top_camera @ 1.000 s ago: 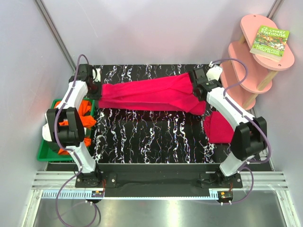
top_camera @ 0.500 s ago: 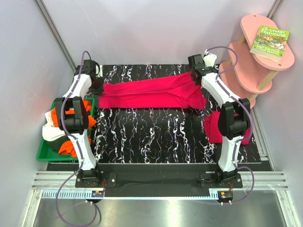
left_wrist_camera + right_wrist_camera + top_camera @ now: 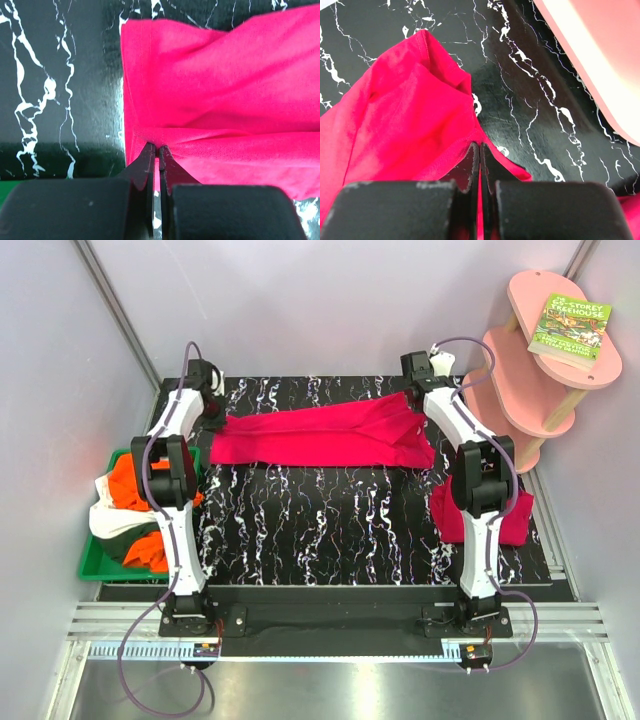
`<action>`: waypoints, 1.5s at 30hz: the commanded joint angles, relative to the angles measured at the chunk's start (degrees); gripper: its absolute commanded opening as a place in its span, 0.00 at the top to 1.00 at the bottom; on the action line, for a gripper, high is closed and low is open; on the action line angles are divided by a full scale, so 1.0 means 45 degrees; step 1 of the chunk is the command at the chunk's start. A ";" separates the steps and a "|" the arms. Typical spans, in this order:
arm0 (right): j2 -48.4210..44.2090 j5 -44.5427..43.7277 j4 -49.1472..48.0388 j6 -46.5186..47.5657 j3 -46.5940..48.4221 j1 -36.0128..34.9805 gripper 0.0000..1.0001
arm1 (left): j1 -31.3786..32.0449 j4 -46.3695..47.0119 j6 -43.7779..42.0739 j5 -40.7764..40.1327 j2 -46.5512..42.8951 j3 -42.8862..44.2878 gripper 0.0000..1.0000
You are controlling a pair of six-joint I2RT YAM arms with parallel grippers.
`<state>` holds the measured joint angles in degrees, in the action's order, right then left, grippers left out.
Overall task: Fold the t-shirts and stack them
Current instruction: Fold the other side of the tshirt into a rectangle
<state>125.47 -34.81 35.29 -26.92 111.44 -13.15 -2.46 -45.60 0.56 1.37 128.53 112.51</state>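
Soft crimson-pink cloth t-shirt (image 3: 320, 435): drawn out as a long, creased band across the 12 o'clock side of the glossy black, white-veined table (image 3: 320, 530).

Left gripper (image 3: 156, 150): black fingers pressed together on a hemmed fold at the band's 9 o'clock end.

Right gripper (image 3: 480, 148): fingers likewise pinched flat on a cloth fold at the 3 o'clock end.

The wrist views show the stitch lines, the matte weave and the clamped folds. In the overhead view the fingertips are hidden under the wrists.

The overhead view adds a second crimson-pink shirt (image 3: 518, 518), lying flat at the table's 4 o'clock edge and partly under the right arm. It also shows crumpled orange and white shirts (image 3: 128, 480) heaped in a green plastic tray (image 3: 95, 568) at 8 o'clock.

A pink, rounded, tiered shelf (image 3: 525, 375) at 2 o'clock carries a green book (image 3: 570, 330).
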 commanded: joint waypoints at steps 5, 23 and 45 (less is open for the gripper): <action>0.0906 0.0313 -0.0283 0.0239 0.1524 0.0148 1.00 | 0.0136 -0.0022 0.0228 -0.0908 0.0325 0.0682 1.00; 0.2567 0.0547 -0.0010 0.0318 0.3575 0.0343 1.00 | 0.0077 -0.0002 0.0169 -0.1924 0.0832 0.1072 1.00; 0.1866 0.1719 -0.0536 0.0610 0.4396 0.0306 0.55 | -0.0040 0.1478 0.0501 -0.0851 -0.1778 -0.0624 0.03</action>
<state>138.93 -28.58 35.51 -25.69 128.09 -11.14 -2.13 -44.84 1.89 -4.73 131.70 112.60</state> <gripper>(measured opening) 0.305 0.846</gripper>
